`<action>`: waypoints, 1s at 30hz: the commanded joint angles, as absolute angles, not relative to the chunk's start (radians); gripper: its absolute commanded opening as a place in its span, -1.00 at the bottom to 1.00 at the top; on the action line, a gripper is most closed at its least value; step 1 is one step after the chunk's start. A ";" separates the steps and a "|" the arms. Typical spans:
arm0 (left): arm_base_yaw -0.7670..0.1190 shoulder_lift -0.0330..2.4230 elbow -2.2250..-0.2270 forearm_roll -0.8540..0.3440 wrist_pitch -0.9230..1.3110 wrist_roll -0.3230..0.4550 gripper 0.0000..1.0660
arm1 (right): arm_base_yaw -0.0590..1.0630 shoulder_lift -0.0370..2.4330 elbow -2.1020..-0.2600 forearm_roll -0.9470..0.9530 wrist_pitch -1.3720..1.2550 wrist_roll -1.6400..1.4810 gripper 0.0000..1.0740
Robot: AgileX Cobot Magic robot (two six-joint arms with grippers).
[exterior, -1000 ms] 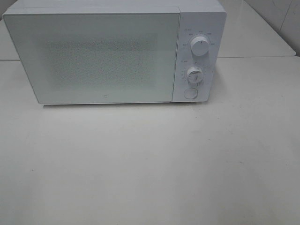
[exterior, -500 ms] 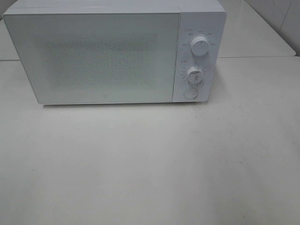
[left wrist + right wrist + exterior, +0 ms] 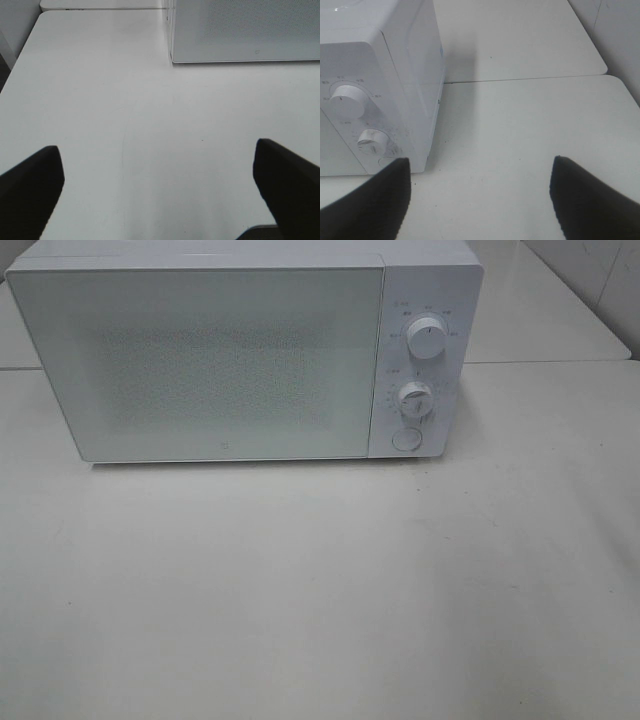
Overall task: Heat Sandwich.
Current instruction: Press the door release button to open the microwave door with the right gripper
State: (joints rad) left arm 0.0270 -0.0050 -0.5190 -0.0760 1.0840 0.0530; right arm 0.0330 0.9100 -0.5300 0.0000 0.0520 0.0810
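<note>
Left hand (image 3: 156, 147) and right hand (image 3: 481, 161), both spread wide and empty over the table (image 3: 320, 590).
The sandwich shows in no view. It may lie behind the shut door of the microwave (image 3: 200, 360) just ahead of both hands, but I cannot tell. By judgement it is light, soft and easily crushed: grip gently across its firmer crust sides, never pinching the middle.

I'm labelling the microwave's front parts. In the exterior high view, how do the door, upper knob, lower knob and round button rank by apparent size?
1. door, by far the largest.
2. upper knob and lower knob: these look about alike, so they are not ranked.
3. button, slightly smaller than either knob.
</note>
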 commanded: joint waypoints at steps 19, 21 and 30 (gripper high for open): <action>0.027 -0.021 -0.518 -0.087 1.071 0.056 0.83 | 0.113 1.288 -0.343 0.028 -0.592 0.109 0.40; 0.027 -0.021 -0.518 -0.087 1.071 0.056 0.83 | 0.126 1.306 -0.336 0.049 -0.621 0.087 0.40; 0.027 -0.021 -0.518 -0.087 1.071 0.056 0.83 | 0.317 1.485 -0.296 0.352 -0.880 -0.159 0.40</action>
